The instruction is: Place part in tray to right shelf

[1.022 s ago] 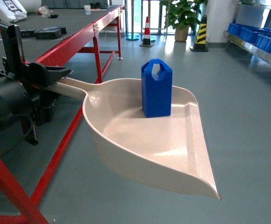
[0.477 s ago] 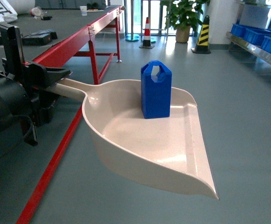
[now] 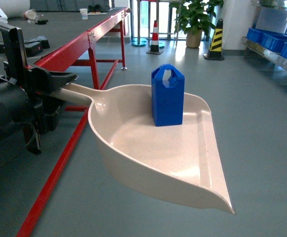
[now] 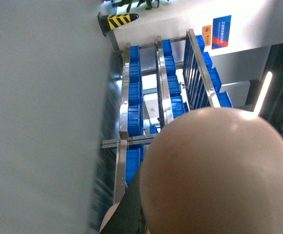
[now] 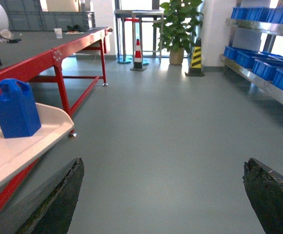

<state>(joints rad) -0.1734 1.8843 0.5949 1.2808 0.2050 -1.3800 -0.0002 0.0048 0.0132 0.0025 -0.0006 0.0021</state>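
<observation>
Base rolled forward; left pincer [image 3: 59,79] still clamps tray [image 3: 153,148] handle, part [image 3: 167,96] upright at rear wall; right pincer [image 5: 163,195] open; right shelf [image 3: 274,52] still far.

Solid blue part [image 3: 167,96] on a beige tray [image 3: 148,148]; red table frame [image 3: 79,47]; grey floor [image 3: 262,113]; yellow-and-black striped cone [image 3: 215,39].

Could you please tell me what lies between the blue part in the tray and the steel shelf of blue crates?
Only bare grey floor, seen in the right wrist view, separates the small blue jerrycan-shaped block from the stainless-steel rack.
</observation>
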